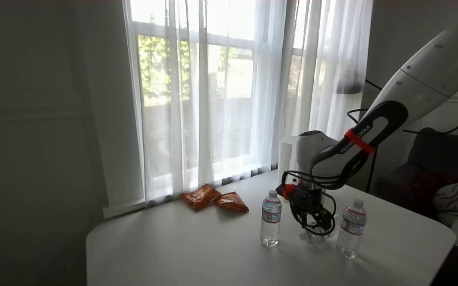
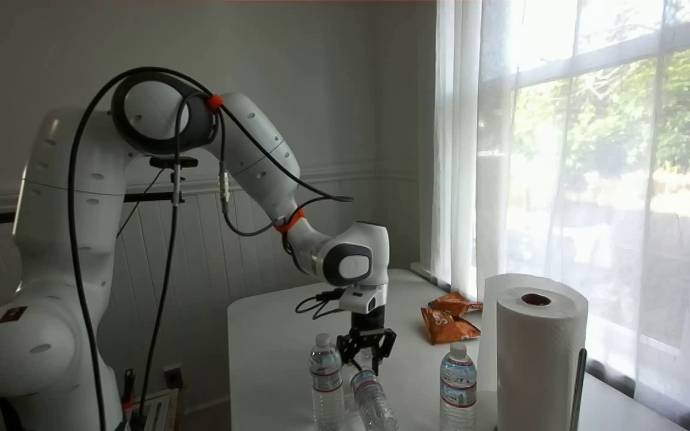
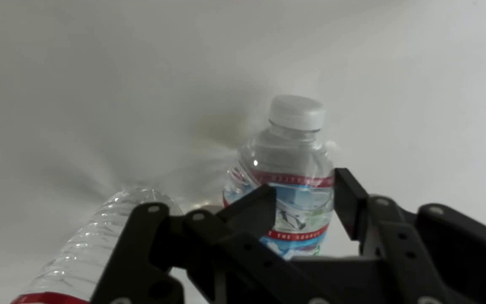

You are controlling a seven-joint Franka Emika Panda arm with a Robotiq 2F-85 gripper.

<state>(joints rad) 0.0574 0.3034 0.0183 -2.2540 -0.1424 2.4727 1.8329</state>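
Pincer point(image 3: 305, 192): nearest the wrist camera; jaws part-way apart, gap looks narrower than the barrel. Can't tell if it's clamped on anything.
Pads point(image 3: 260, 213): one overlaps the label point(image 3: 298, 211), its mate lines up with the bottle's edge; contact unclear.
Tipped bottle point(image 3: 285, 164): right under the pincer, on its side or close to it, between the towel-side bottle point(image 2: 457, 389) and the far-side bottle point(image 2: 326, 386), both upright on the counter point(image 1: 197, 254). Can't see if it rests flat.
Handling: my guess, thin squashy plastic, slick label, prone to roll, hefty if full; fill unreadable.
Grip spot: I'd go across the barrel, label's cap end, under the stiffer shoulder. Cap point(image 3: 296, 112) looks too small to trust.
Arm point(image 2: 255, 155): arched high, elbow bent, forearm sloping down, wrist pointing roughly at the counter.
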